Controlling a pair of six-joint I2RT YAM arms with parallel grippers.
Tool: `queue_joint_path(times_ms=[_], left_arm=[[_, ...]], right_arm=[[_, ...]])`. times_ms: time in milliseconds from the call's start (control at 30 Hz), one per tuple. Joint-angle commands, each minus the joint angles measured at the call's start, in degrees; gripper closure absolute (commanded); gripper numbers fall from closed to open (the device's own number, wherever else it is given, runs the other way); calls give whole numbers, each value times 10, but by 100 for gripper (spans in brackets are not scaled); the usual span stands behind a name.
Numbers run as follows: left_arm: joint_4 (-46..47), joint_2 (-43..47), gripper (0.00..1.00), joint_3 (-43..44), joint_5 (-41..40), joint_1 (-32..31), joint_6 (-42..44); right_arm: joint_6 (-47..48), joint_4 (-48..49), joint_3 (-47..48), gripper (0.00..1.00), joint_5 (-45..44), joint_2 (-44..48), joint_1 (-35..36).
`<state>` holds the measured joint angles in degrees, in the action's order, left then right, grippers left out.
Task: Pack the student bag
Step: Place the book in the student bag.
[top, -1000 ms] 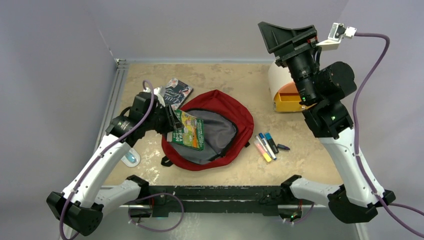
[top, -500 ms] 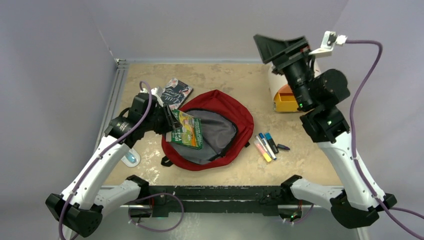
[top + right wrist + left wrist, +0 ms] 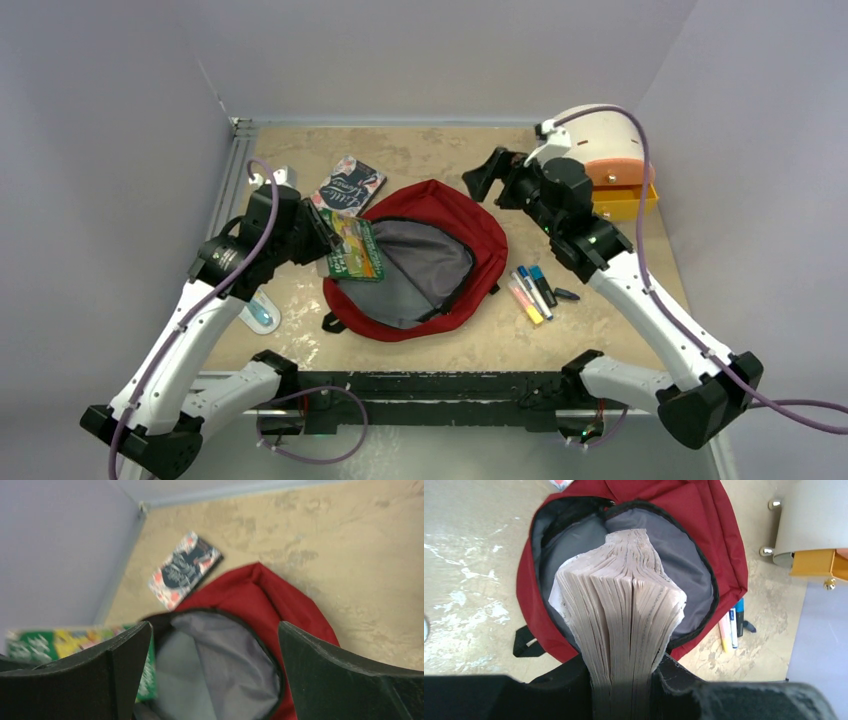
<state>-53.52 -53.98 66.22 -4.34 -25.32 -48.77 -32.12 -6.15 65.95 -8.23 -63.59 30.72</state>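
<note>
**Right arm drops to the bag while the left holds the book at its mouth**

Within the last second the right arm has come down from a high, raised pose. The right gripper (image 3: 483, 178), fingers spread wide and empty, now hangs over the far edge of the student bag (image 3: 470, 215). The left gripper (image 3: 326, 230) is pinching the green book (image 3: 355, 255) by its page edges and has drawn it slightly back, towards its own side of the opening.

This looks like a set-up for two-handed packing, with the right arm possibly coming to steady the opening. Its wrist view is blurred, so I cannot tell whether its fingers touch the fabric.

The bag lies flat just ahead of and beneath the left fingers, unzipped, with grey lining showing inside a black zipper rim. Nothing is visible inside it. A second book (image 3: 347, 185) lies just beyond the left gripper, not yet packed.
</note>
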Motion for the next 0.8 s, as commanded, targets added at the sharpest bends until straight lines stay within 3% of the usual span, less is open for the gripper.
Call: queue_joint_path(times_ms=[0, 167, 367, 633, 767], left_arm=[[4, 16, 100, 58, -70, -3, -23], [-18, 22, 100, 97, -125, -3, -30], [-28, 43, 100, 108, -162, -3, -47], [-46, 76, 100, 105, -194, -3, -58], [-52, 82, 100, 111, -204, -3, -58]], right_arm=[[87, 53, -38, 4, 110, 0, 0], [141, 43, -12, 10, 175, -63, 17], [190, -13, 45, 11, 108, -154, 140], [251, -68, 86, 26, 66, -261, 229], [261, -75, 98, 27, 18, -319, 258]])
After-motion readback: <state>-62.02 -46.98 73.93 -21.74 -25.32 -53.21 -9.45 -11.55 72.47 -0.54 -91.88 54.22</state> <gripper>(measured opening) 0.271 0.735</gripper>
